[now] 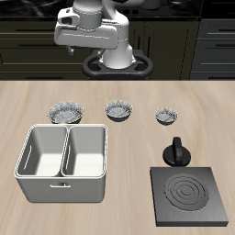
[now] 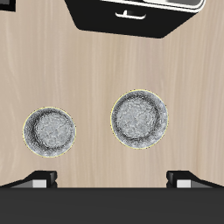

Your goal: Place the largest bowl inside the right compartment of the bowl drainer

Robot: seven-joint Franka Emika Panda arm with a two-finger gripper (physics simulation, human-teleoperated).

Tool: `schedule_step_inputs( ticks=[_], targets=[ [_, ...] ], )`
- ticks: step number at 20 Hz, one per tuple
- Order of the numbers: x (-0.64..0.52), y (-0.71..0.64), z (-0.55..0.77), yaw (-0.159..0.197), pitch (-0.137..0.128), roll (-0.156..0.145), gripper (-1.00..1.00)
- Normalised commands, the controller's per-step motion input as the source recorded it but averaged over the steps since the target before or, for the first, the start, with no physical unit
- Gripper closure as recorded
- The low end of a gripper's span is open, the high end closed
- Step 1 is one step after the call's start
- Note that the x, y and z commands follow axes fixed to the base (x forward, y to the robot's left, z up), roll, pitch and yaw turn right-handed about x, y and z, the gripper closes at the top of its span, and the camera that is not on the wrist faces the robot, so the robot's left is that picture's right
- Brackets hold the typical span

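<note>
The largest bowl (image 1: 65,112) sits on the bench (image 1: 138,96), at 12 o'clock from the bowl drainer (image 1: 62,163). Nothing is held by the fingers (image 2: 112,178), spread apart; the rim should be approached squarely from above, clear of the middle bowl (image 1: 119,110).

Arm (image 1: 92,32) raised high at back of table, above back edge, white links folded close over base (image 1: 117,64). Wrist section lies roughly level, well clear of table top. Gripper (image 1: 71,48) hangs from it, pointing down, touching nothing. Wrist view: two dark fingertips (image 2: 40,180) show at frame edge, set wide apart, gap between them unfilled. Nothing held. Camera looks straight down at table from height.
</note>
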Motion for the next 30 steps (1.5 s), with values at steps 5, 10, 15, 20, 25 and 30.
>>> schedule_step_inputs(
  ticks=[5, 10, 15, 20, 25, 30],
  targets=[
    [0.08, -0.34, 0.01, 0.007, -0.003, -0.028, -1.00],
    [0.08, -0.26, 0.00, 0.003, 0.012, -0.024, -1.00],
    [0.05, -0.09, -0.03, 0.054, -0.014, -0.006, -1.00],
    [0.05, -0.02, -0.16, 0.057, -0.016, -0.015, -1.00],
    [0.06, 0.09, -0.46, 0.044, 0.028, 0.058, -1.00],
    [0.03, 0.07, -0.39, 0.011, 0.017, 0.039, -1.00]
  ],
)
